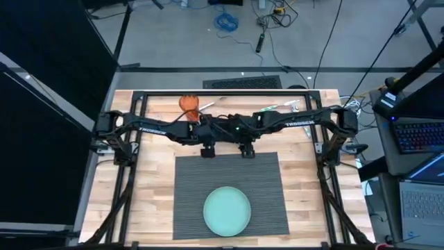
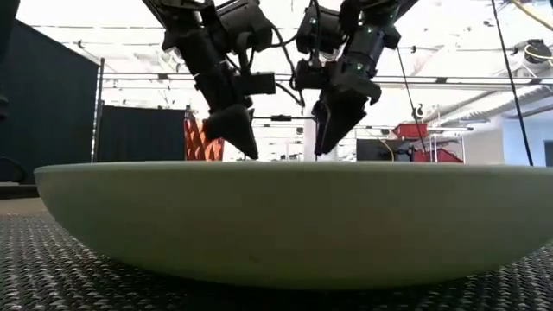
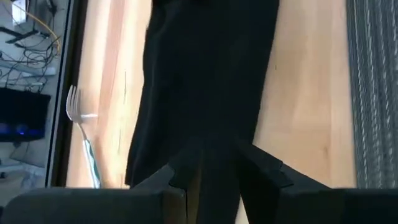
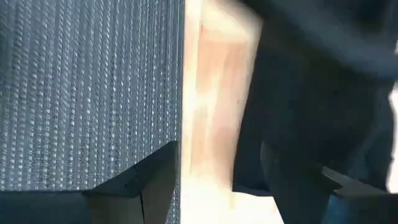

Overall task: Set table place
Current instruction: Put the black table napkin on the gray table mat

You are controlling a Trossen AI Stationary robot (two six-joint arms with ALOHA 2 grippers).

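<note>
Both grippers, left and right, are being held pointing down side by side over the mat's far edge, fingers apart, nothing gripped. A black napkin is lying just beyond, equally near both. The plate is sitting empty on the mat's near half.

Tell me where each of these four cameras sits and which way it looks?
High: overhead, straight down on table, both arms, placemat, plate.
Low: tabletop level, behind the plate; both grippers hang above.
Left wrist: past its fingers, wood, fork.
Right wrist: past its fingers, placemat edge.
Shared: high and low show the plate.
</note>
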